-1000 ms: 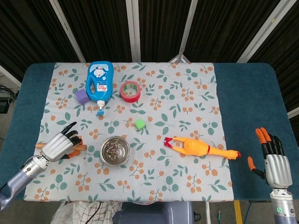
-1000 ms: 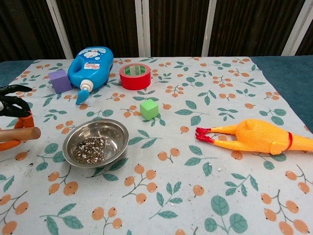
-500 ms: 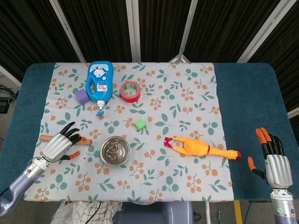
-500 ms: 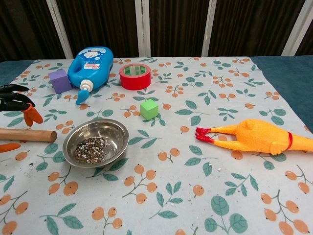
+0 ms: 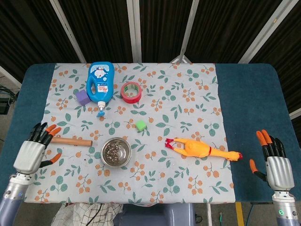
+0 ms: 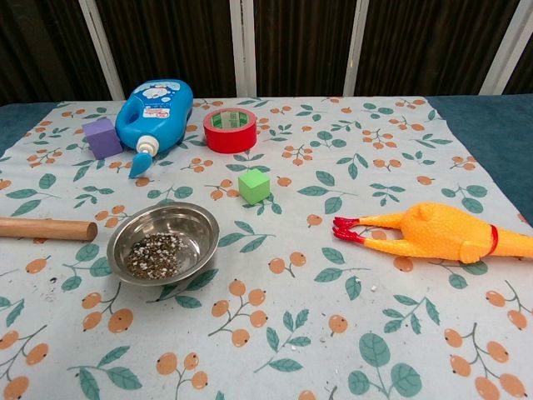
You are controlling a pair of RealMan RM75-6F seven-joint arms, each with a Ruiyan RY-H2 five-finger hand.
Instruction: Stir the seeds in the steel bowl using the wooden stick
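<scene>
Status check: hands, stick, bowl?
Both hands open, left hand and right hand empty. Wooden stick flat on cloth beside steel bowl. Nothing between them.

Wooden stick (image 5: 71, 141) lies flat just left of steel bowl (image 5: 116, 152), small gap btwn. Green cube (image 5: 140, 125) near bowl's far side. Rubber chicken (image 5: 202, 149) well to the right. Cloth nearer than bowl is bare.

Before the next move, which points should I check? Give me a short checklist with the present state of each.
1. Stick lies flat on the cloth, free to grasp: ok.
2. Left hand holds the stick: not ok, it is open and apart from it.
3. Bowl upright with seeds inside: ok.
4. Path from stick to bowl free of other things: ok.
5. Right hand open, far from the bowl: ok.
</scene>
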